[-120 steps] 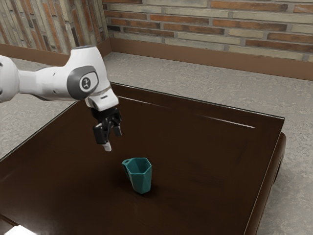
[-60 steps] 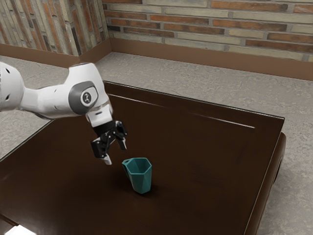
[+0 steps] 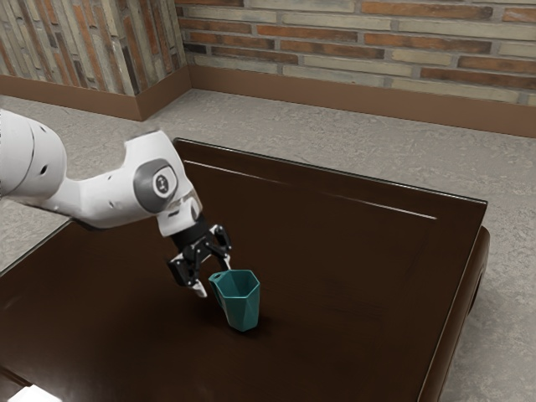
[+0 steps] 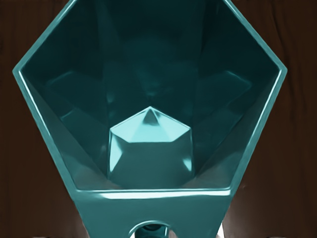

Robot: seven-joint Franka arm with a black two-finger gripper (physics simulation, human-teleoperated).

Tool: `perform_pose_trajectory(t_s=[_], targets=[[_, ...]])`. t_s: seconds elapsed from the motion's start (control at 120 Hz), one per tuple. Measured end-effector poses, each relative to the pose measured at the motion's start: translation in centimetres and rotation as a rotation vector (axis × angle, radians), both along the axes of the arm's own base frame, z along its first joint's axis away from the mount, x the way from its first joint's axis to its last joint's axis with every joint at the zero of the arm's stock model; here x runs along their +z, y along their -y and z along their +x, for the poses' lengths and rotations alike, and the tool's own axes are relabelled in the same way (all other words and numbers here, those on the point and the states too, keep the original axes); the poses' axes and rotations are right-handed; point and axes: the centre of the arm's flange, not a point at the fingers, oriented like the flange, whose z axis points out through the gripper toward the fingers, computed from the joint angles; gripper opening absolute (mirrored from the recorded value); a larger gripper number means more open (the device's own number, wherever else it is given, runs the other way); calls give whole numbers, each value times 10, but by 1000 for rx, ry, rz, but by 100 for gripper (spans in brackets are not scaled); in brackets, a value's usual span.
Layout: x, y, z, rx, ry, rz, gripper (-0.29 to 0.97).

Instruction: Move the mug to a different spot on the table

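A teal faceted mug (image 3: pixel 238 300) stands upright on the dark brown table (image 3: pixel 360 251), its small handle toward the exterior view's left. My gripper (image 3: pixel 210 269) hangs tilted just over that handle and the rim beside it. Its fingers are open, one on each side of the handle, and I see no grip on it. In the wrist view I look straight down into the empty mug (image 4: pixel 148 99); its handle (image 4: pixel 148 229) lies directly under my hand.
The table has a raised rim along its far edge (image 3: pixel 335 176) and its right side (image 3: pixel 469 276). A white thing (image 3: pixel 25 394) peeks in at the lower left corner. Brick walls and grey floor surround the table.
My hand has come down and moved toward the exterior view's right, from well above the table to the mug's handle. The mug has not moved.
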Motion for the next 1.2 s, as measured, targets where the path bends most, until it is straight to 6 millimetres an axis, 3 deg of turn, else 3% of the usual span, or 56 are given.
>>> perform_pose_trajectory(t_s=[0.133,0.333,0.825,0.958,1.067,1.2], targets=[[-8,0,1,-30,12,-12,51],[-4,0,5,-53,49,-37,45],[-12,1,7,-69,75,-84,12],[-6,2,10,-60,93,-105,9],[4,-9,14,-27,112,-135,7],[16,-47,18,43,131,-169,4]])
